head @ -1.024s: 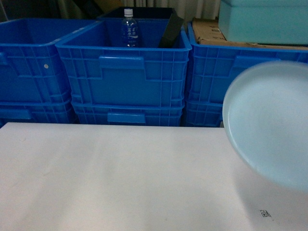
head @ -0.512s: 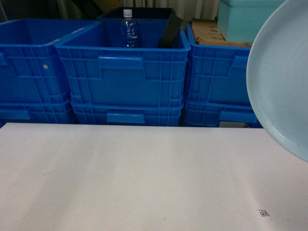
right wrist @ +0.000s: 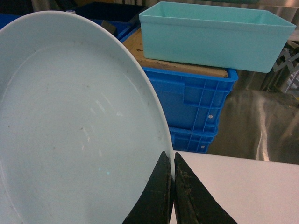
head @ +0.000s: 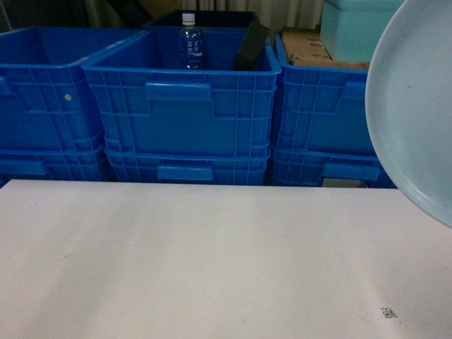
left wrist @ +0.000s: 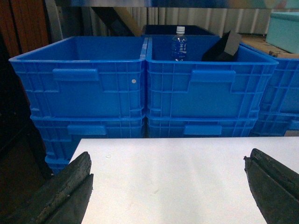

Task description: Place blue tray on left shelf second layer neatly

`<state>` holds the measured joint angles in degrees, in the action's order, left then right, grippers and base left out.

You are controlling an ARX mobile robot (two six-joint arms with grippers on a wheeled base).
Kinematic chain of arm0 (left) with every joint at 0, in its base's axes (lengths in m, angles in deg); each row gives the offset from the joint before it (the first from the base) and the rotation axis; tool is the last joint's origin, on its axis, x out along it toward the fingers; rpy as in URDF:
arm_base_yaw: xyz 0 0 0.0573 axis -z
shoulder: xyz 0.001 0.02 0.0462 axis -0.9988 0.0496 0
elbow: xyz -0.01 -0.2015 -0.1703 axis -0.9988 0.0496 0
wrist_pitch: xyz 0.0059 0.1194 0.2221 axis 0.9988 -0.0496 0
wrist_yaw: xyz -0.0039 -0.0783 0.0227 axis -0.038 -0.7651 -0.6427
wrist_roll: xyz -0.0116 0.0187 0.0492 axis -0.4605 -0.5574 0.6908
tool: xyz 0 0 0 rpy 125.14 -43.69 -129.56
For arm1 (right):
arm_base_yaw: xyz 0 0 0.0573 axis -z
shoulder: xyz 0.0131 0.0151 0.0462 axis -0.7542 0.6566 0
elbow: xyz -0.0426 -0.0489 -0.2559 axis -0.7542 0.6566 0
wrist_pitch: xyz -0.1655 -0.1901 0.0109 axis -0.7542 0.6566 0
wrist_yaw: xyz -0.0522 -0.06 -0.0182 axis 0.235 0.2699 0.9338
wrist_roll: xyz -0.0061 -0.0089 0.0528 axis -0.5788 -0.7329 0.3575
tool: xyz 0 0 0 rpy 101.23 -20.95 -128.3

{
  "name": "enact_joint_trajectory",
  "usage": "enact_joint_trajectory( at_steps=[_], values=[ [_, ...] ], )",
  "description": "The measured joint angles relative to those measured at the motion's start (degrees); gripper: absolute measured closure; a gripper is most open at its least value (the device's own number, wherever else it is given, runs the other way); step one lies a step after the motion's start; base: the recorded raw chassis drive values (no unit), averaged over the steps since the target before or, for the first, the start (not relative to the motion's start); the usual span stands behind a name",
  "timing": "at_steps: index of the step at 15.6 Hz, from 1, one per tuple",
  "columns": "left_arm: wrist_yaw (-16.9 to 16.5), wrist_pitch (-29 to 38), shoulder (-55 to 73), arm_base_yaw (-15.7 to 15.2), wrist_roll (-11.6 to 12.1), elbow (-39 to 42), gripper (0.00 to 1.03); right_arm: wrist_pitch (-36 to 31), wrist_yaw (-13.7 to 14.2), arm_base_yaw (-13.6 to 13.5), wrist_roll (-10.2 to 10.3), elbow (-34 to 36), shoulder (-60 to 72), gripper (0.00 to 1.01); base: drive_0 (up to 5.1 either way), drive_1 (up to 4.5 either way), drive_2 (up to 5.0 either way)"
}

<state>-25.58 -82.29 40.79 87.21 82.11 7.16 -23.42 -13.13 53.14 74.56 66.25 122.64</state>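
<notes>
Your right gripper (right wrist: 172,186) is clenched on the rim of the tray (right wrist: 79,126), pinching its edge between both fingers, so the tray hangs tilted up on edge rather than flat. In the head view the tray (head: 413,106) sits high at the right, lifted clear of the table (head: 198,261), in front of the right crates (head: 318,113) and the teal box (head: 353,28). An edge pinch is likely the only way to hold such a shallow plate. Your left gripper (left wrist: 168,186) is released, fingers wide apart, low over the near table, holding nothing. Metal shelving shows at the upper right of the right wrist view, so you likely need to turn right to find it. Watch the tray slipping in that thin pinch.
</notes>
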Motion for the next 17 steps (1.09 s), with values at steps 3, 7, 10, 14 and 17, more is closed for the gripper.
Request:
enact_joint_trajectory(
  at_steps=[3,7,10,14,17],
  values=[
    [0.0,0.0,0.0,0.0,0.0,0.0,0.05,-0.02,0.0,0.0,0.0,0.0,0.04,0.99,0.0,0.0,0.0],
    [0.02,0.0,0.0,-0.04,0.0,0.0,0.05,0.02,-0.17,0.0,0.0,0.0,0.04,0.99,0.0,0.0,0.0],
    [0.09,0.11,0.0,-0.04,0.0,0.0,0.05,0.22,-0.33,0.0,0.0,0.02,0.07,0.99,0.0,0.0,0.0],
    [0.0,0.07,0.0,-0.04,0.02,0.0,0.05,0.2,-0.26,0.0,0.02,0.02,0.07,0.99,0.0,0.0,0.0],
    [-0.02,0.02,0.0,-0.04,0.0,0.0,0.05,0.07,-0.24,0.0,0.04,0.02,0.04,0.99,0.0,0.0,0.0]
  ],
)
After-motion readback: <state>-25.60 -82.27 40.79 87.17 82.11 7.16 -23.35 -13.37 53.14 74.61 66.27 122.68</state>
